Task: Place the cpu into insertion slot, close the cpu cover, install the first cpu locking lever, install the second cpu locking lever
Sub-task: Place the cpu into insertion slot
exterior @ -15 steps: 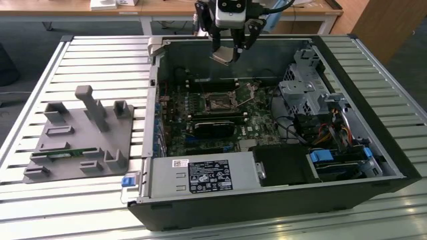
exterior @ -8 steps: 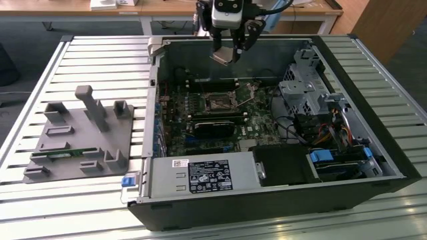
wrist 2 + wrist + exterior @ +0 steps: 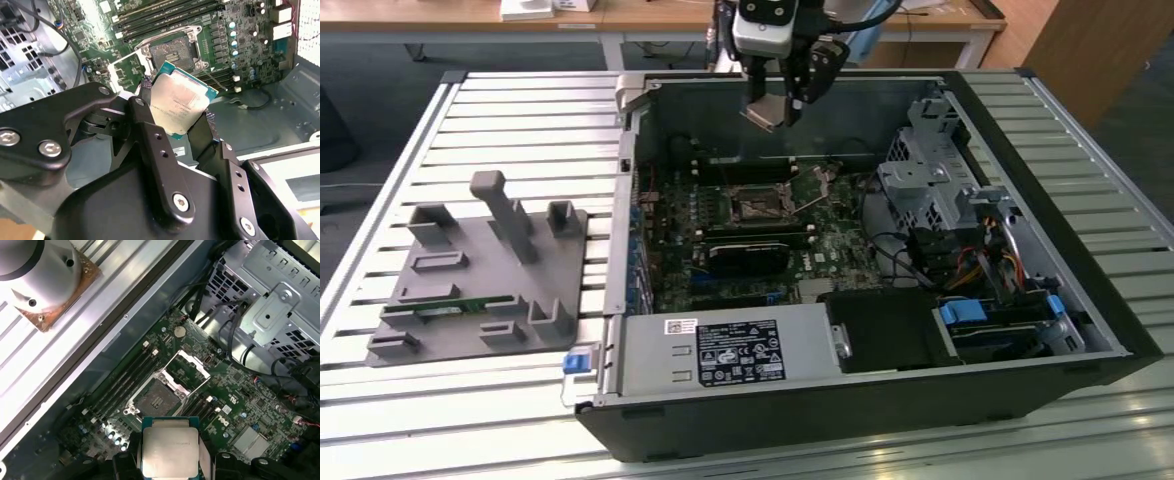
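Observation:
My gripper (image 3: 774,106) hangs above the back of the open computer case, shut on the cpu (image 3: 767,113), a flat square chip with a silvery-beige face. In both wrist views the black fingers (image 3: 150,132) clamp the cpu (image 3: 182,102) (image 3: 169,452) by two opposite edges. The insertion slot (image 3: 758,207) (image 3: 170,51) (image 3: 157,401) lies lower down on the motherboard, its dark centre bare. Beside it the cpu cover (image 3: 188,368) (image 3: 123,73), a silver frame, stands swung open. The chip is well clear of the socket.
A long black card (image 3: 750,256) lies just in front of the socket. The drive cage (image 3: 937,185) with cables fills the case's side at the exterior view's right. A grey fixture (image 3: 480,270) sits on the slatted table (image 3: 520,110) at the exterior view's left.

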`<state>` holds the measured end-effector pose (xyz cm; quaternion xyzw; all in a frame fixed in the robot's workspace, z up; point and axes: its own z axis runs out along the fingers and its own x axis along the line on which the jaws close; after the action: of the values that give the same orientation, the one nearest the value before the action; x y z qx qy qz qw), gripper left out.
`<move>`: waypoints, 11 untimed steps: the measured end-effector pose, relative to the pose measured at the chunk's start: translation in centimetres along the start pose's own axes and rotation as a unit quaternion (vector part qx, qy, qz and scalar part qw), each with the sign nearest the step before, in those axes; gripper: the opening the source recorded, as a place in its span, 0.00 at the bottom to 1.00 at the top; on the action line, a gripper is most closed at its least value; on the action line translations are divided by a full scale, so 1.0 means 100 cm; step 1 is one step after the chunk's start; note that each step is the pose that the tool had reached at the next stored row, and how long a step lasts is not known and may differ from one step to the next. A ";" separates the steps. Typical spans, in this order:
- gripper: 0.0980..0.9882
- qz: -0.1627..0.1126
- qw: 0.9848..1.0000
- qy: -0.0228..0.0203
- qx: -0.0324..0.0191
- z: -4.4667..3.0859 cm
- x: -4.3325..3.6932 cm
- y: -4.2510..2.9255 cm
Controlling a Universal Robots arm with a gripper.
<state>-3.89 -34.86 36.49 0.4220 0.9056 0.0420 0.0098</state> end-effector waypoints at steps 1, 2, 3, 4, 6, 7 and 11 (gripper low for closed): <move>0.49 0.006 1.000 -0.001 0.000 0.0001 0.0000 0.0000; 0.49 0.012 1.000 -0.001 0.000 0.0001 0.0000 0.0000; 0.49 0.018 1.000 -0.002 0.000 0.0002 0.0000 0.0000; 0.49 0.024 1.000 -0.002 0.000 0.0003 0.0000 0.0000; 0.49 0.037 0.999 -0.003 -0.001 0.0004 0.0000 0.0000; 0.49 0.044 0.999 -0.004 -0.001 0.0005 0.0000 0.0000; 0.49 0.065 0.998 -0.006 -0.001 0.0007 0.0001 0.0000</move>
<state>-3.89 -34.85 36.42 0.4806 0.8759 0.0413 0.0126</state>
